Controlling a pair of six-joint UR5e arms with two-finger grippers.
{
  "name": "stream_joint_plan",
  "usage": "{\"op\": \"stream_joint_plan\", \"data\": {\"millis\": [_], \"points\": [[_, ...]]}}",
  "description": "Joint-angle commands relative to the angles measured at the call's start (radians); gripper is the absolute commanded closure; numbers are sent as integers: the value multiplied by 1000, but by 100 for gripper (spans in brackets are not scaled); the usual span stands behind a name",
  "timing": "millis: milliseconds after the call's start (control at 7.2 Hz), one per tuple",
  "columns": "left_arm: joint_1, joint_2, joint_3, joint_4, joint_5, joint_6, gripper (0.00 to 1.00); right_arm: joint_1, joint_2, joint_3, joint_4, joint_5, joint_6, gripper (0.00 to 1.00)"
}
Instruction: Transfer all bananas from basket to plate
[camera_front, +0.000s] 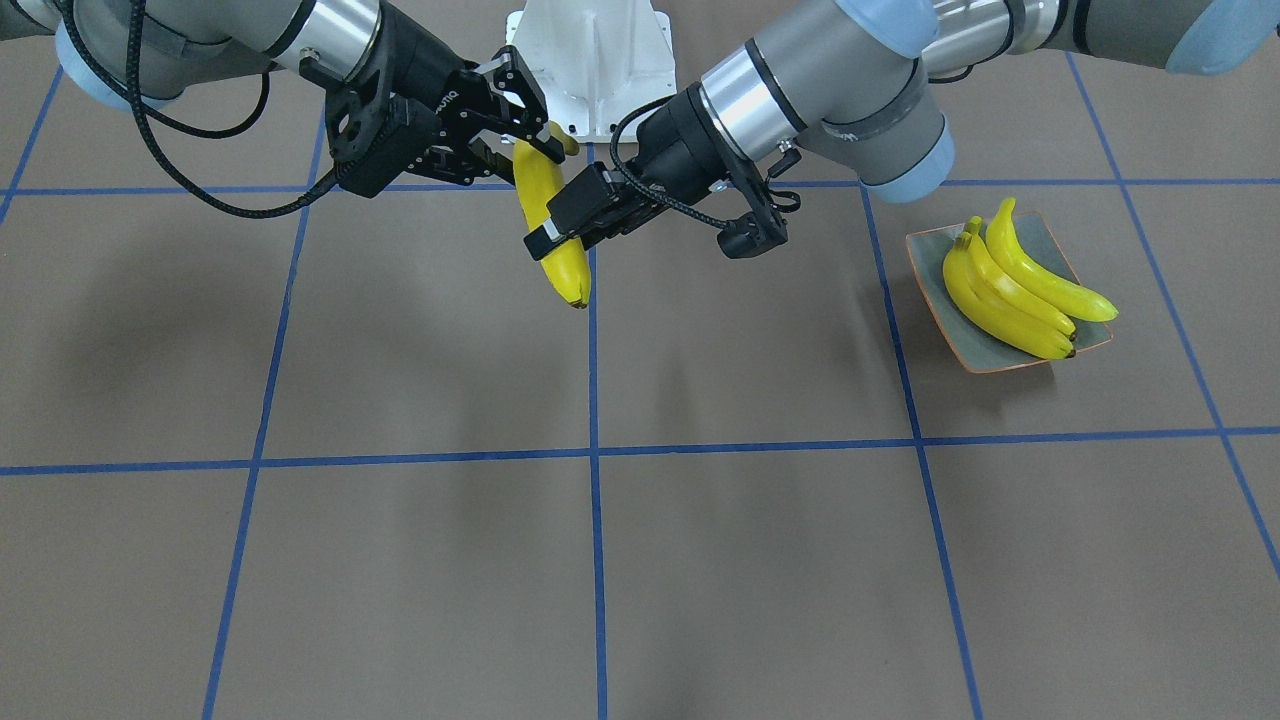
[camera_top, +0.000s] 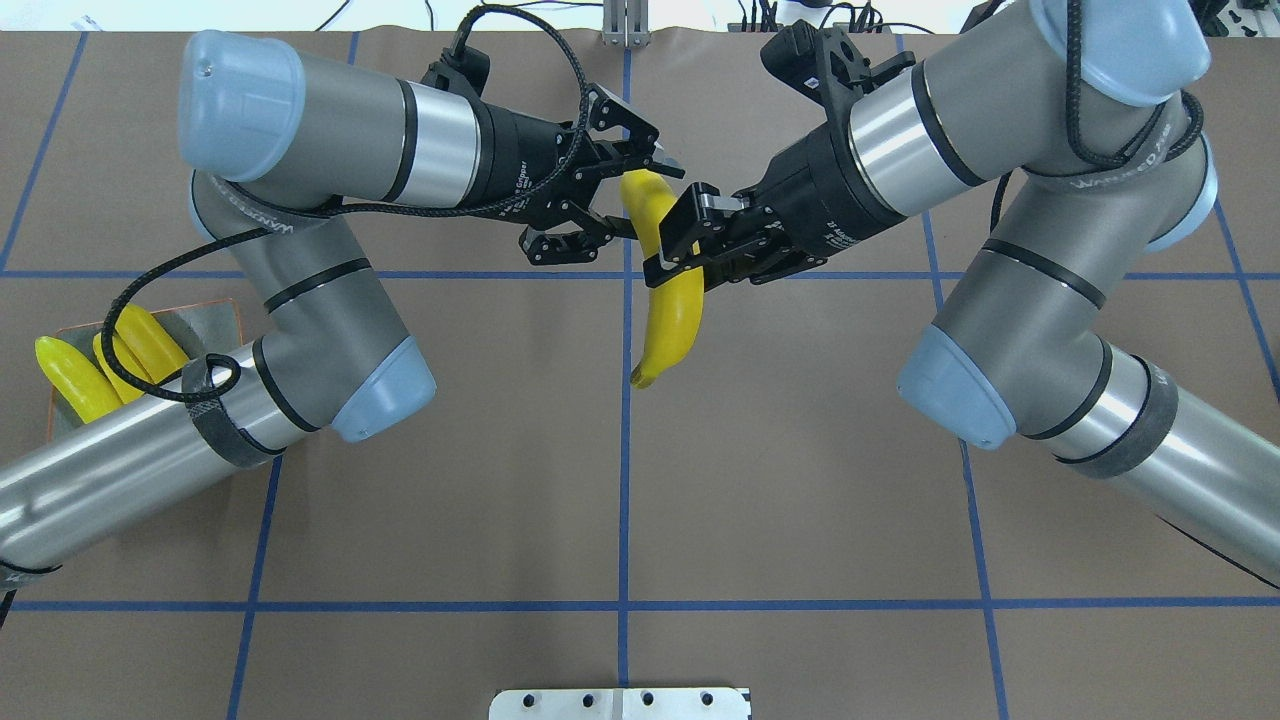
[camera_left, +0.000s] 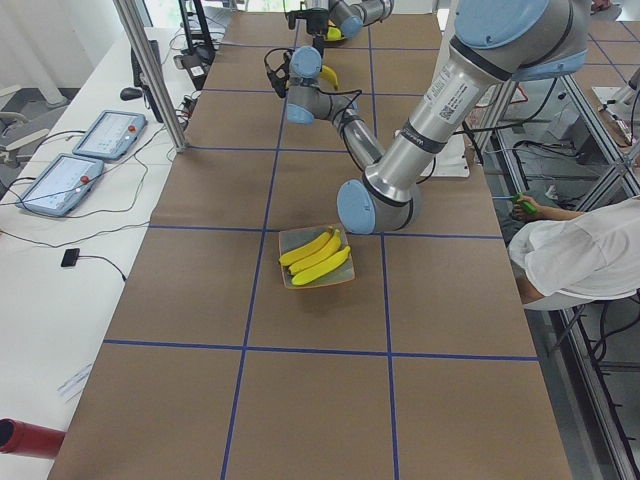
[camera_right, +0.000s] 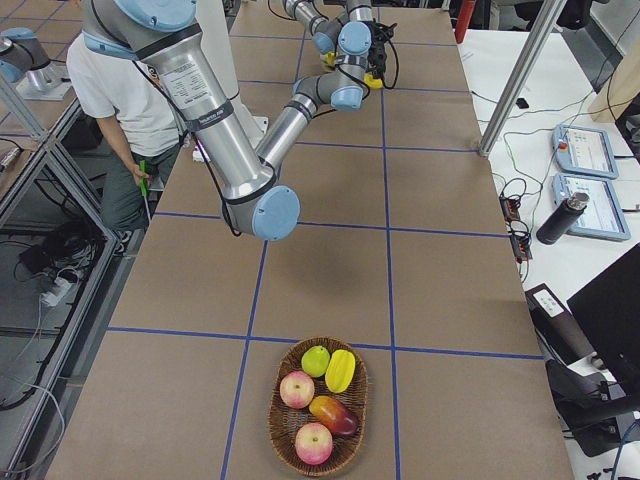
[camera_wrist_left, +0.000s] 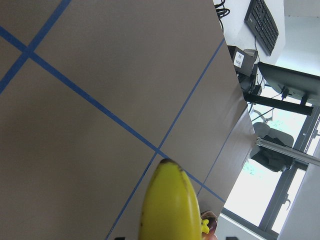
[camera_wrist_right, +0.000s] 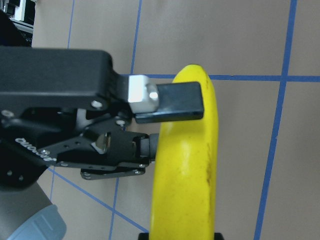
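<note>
In the overhead view the plate (camera_top: 205, 325) rests on the table (camera_top: 800, 450) at the far left, at 9 o'clock from the view's centre, partly covered by the left arm (camera_top: 300, 300). Three bananas (camera_top: 150, 338) lie in it side by side, touching one another, with ends overhanging its rim. Moving right, the left gripper (camera_top: 641, 198) reaches in from 9 o'clock to a point at 12 o'clock from the view's centre. Its two fingers bracket the blunt end of the held banana (camera_top: 668, 320), one on each side. In the right wrist view one pad (camera_wrist_right: 175, 102) lies across it. These fingers only straddle the held banana. The held banana is suspended clear of the table, with its stem end pointing toward 6 o'clock in the overhead view. Next, the right gripper (camera_top: 678, 240) reaches in from 3 o'clock and is closed on the held banana near mid-length, just beside the left gripper. At the far right end of the table, shown in the exterior right view at 6 o'clock and partly in the left wrist view, stands the basket (camera_right: 355, 440), well apart from both grippers. It contains assorted fruit (camera_right: 297, 388): two red apples, a green piece, a yellow piece and a red-orange piece.
</note>
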Motion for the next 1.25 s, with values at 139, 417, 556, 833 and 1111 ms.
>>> {"op": "stream_joint_plan", "data": {"millis": [139, 417, 556, 833, 1111], "points": [[2, 0, 0, -4, 0, -18, 100, -1, -1, 0, 3, -2, 1, 100], [4, 3, -6, -3, 0, -23, 100, -1, 0, 0, 3, -9, 4, 0], [5, 8, -12, -3, -1, -50, 100, 0, 0, 2, 5, -10, 4, 0], [2, 65, -70, 8, -3, -58, 100, 23, -32, 5, 49, -10, 7, 0], [-48, 225, -148, 14, 0, -46, 100, 81, -128, 8, 131, -10, 12, 0]]}}
